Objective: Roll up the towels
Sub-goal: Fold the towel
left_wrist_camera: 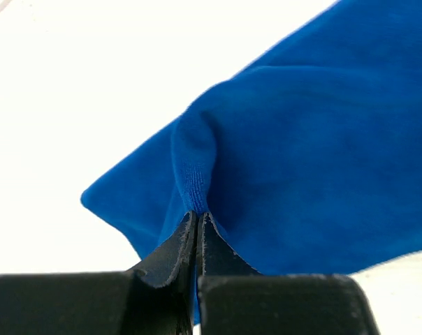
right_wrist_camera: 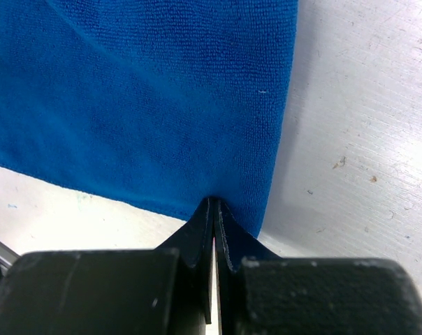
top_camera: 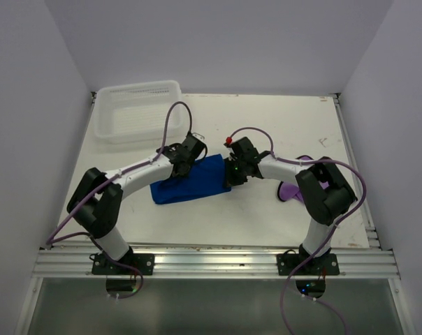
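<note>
The royal blue towel lies folded on the white table between my two arms. My left gripper is shut on a pinched ridge of the blue towel near its left part. My right gripper is shut on the edge of the blue towel at its right corner. The light purple towel lies at the right, mostly hidden behind my right arm.
A white mesh basket stands at the back left of the table. Purple cables loop over both arms. An aluminium rail runs along the near edge.
</note>
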`<action>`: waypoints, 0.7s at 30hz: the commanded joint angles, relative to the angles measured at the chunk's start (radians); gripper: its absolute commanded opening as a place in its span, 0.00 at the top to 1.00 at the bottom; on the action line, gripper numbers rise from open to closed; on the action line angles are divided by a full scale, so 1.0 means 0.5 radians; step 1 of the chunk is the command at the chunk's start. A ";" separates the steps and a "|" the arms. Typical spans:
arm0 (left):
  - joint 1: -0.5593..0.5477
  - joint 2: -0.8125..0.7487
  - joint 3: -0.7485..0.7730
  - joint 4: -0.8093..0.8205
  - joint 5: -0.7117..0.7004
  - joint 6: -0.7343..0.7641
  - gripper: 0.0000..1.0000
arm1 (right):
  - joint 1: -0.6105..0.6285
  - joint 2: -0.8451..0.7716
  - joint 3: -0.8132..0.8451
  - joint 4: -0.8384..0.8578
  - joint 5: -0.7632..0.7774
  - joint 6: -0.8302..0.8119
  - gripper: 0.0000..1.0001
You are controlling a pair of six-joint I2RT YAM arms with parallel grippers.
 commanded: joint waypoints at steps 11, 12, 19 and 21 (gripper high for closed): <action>0.280 -0.092 0.045 -0.032 0.002 0.109 1.00 | -0.045 0.018 0.037 -0.055 0.056 -0.064 1.00; 0.283 -0.080 0.048 -0.044 -0.020 0.106 1.00 | -0.042 0.021 0.037 -0.052 0.052 -0.064 1.00; 0.311 0.018 0.060 -0.081 -0.072 0.051 1.00 | -0.048 0.043 0.043 -0.055 0.043 -0.058 0.96; 0.314 0.021 0.063 -0.078 -0.099 0.042 1.00 | -0.048 0.043 0.049 -0.061 0.040 -0.058 0.90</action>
